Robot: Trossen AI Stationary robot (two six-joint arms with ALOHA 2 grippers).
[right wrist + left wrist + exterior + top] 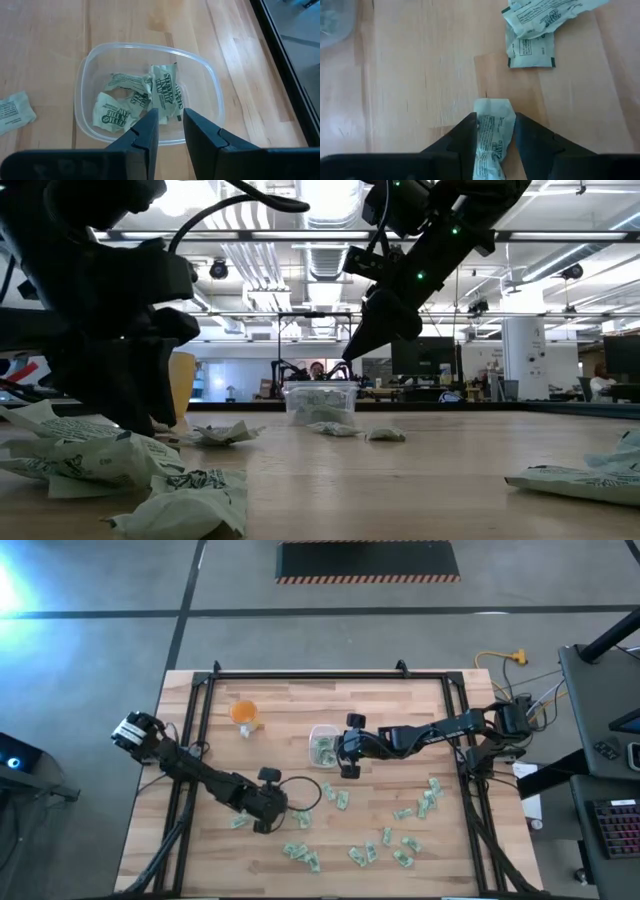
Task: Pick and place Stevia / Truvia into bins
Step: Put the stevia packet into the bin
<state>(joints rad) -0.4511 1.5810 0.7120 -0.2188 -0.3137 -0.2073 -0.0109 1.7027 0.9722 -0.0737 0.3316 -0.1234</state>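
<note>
Pinching one crinkled paper sachet (pixel 492 137) in my left end effector (pixel 493 131) over the wooden worktop (pixel 420 75); my right end effector (pixel 170 120), fingers apart and empty, hangs above the clear rounded plastic container (pixel 82 80).

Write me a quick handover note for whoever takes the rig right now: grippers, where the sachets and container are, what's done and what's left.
Left gripper: low over the table's near left, fingers closed on one sachet.
Right gripper: above the clear container, fingers slightly apart, nothing between them.
Done: a few sachets in the container.
Left: the held sachet has to go to the container; many loose sachets lie scattered over the near and right part of the table.
</note>
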